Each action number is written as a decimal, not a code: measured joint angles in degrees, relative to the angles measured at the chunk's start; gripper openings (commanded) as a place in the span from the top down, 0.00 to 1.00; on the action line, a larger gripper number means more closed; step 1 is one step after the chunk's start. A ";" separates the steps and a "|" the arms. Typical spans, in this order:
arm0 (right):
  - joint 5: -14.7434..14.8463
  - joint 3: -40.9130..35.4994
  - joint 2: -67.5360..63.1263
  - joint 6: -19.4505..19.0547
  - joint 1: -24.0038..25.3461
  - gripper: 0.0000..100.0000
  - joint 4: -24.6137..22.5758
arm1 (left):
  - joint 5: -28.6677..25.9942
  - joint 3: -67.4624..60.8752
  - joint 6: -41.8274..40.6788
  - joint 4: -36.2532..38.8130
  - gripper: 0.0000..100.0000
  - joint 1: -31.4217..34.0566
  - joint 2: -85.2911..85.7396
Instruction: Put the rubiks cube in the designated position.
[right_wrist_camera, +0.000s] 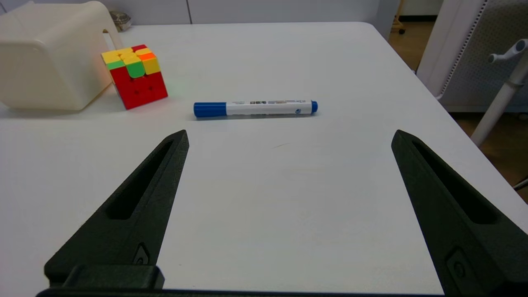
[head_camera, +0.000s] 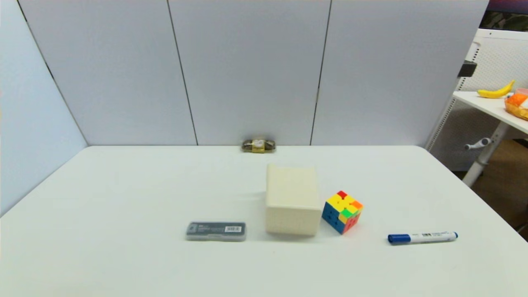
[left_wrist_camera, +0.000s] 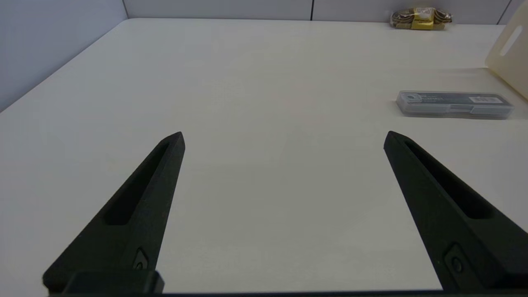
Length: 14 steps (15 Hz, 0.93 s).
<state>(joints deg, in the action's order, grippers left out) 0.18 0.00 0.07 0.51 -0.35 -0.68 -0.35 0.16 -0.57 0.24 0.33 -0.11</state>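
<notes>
The rubiks cube [head_camera: 342, 211] is sitting corner-forward just beside the cream box [head_camera: 293, 200], with open white table [head_camera: 123, 185] to the right (a blue marker [head_camera: 421, 237] is lying there). The right gripper [right_wrist_camera: 288, 138] is hovering near, fingers spread; the left gripper [left_wrist_camera: 284, 138] is also gaping, well apart.

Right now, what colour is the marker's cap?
Blue, on a white barrel: the marker shows best in the right wrist view.
</notes>
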 measured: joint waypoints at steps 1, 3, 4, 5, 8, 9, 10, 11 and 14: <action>-0.02 0.00 0.00 0.01 0.00 0.00 0.02 | 0.02 -0.05 0.05 0.00 0.00 0.00 0.11; -0.02 0.00 0.00 0.01 0.00 0.00 0.00 | 0.02 -0.09 0.05 0.00 0.00 0.00 0.24; -0.02 0.00 0.00 0.01 0.00 0.00 0.02 | 0.00 -0.13 0.06 0.00 0.00 0.00 0.29; 0.00 0.00 0.00 0.01 0.00 0.00 0.02 | 0.02 -0.13 0.06 0.00 0.00 0.00 0.29; 0.00 0.00 0.00 0.00 0.02 0.00 0.02 | 0.02 -0.16 0.09 0.00 0.00 0.00 0.29; -0.02 0.00 0.00 -0.21 0.02 0.00 0.09 | 0.00 -0.16 0.09 0.00 0.00 0.00 0.29; -0.05 0.00 0.00 -0.44 0.02 0.00 0.39 | 0.02 -0.16 0.11 0.00 0.00 0.00 0.29; -0.02 0.00 0.00 -0.46 0.02 0.00 0.41 | 0.02 -0.16 0.13 0.00 0.00 0.00 0.29; 0.04 0.00 0.00 -0.10 0.02 0.00 0.39 | 0.02 -0.16 0.13 0.00 0.00 0.00 0.29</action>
<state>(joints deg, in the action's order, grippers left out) 0.22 0.00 0.07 0.41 -0.33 -0.29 -0.33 0.00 -0.44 0.24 0.33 0.18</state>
